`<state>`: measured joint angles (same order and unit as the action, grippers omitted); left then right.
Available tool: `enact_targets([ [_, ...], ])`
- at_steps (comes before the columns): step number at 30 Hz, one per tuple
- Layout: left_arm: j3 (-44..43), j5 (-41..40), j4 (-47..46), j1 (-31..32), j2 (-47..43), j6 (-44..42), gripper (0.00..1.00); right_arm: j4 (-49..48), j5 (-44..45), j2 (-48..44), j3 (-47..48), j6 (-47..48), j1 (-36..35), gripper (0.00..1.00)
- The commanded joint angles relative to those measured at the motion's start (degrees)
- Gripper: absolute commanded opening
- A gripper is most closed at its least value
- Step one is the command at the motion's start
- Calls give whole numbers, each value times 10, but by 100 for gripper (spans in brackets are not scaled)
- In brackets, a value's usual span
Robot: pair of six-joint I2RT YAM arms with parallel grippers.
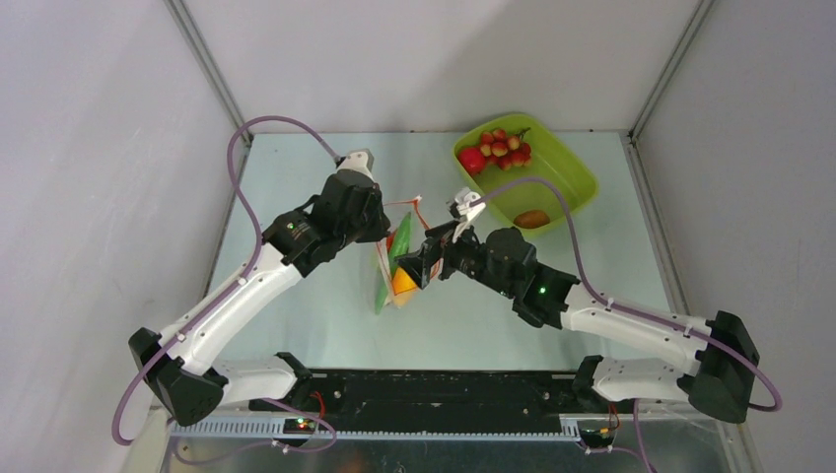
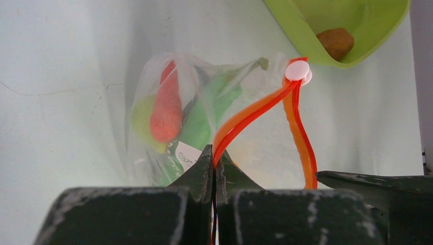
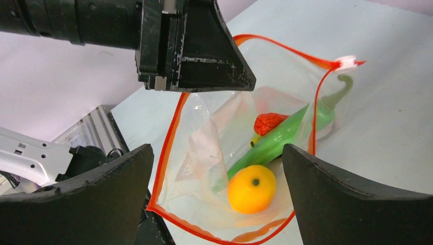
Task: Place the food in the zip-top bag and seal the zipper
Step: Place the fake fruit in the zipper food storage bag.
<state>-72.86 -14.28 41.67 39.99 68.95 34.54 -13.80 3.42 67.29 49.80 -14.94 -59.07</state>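
Indoors, pale green table (image 1: 296,177), grey walls (image 1: 414,59), bag (image 3: 204,143)

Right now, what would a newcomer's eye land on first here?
The clear bag centred on the table, its orange-red zipper pinched in the left gripper, the open right gripper at its mouth. Inside, the orange stands out. Far right, the lime-green tray holds red grapes.

We see R gripper (image 3: 217,153) spread wide over the open bag (image 3: 204,148) (L gripper (image 3: 171,84) pinches its zipper (image 3: 171,135)), w/ orange (image 3: 251,188), bean (image 3: 270,143), carrot (image 3: 268,122) inside.
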Motion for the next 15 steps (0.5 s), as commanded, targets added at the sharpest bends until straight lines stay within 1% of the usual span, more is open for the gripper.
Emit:
enact_targets([
  [1, 2, 9, -24, -2, -19, 8, 2, 2, 25, -27, 3, -7, -2, 99],
  [5, 3, 8, -23, -3, -21, 6, 2, 6, 67, -45, 3, -21, 4, 100],
  [6, 3, 7, -23, -2, -22, 6, 2, 8, 76, -52, 3, -25, 14, 100],
  [7, 3, 6, -23, -2, -22, 6, 2, 17, 78, -56, 4, -49, 32, 100],
  [8, 3, 6, -24, -3, -22, 5, 2, 40, 70, -64, 7, -71, 44, 100],
  [9, 2, 4, -24, -3, -22, 4, 2, 52, 59, -70, 9, -113, 79, 99],
  [10, 2, 3, -23, -3, -21, 3, 2, 72, 20, -72, 10, -132, 97, 99],
  [11, 1, 0, -22, -3, -21, 3, 2, 79, 1, -74, 11, -155, 138, 99],
  [12, 1, -1, -21, -3, -21, 3, 2, 87, -32, -74, 11, -161, 156, 99],
  [13, 1, -3, -21, -3, -20, 2, 2, 89, -46, -73, 11, -157, 189, 99],
  [15, 0, -4, -19, -3, -19, 1, 2, 86, -53, -65, 11, -141, 227, 100],
])
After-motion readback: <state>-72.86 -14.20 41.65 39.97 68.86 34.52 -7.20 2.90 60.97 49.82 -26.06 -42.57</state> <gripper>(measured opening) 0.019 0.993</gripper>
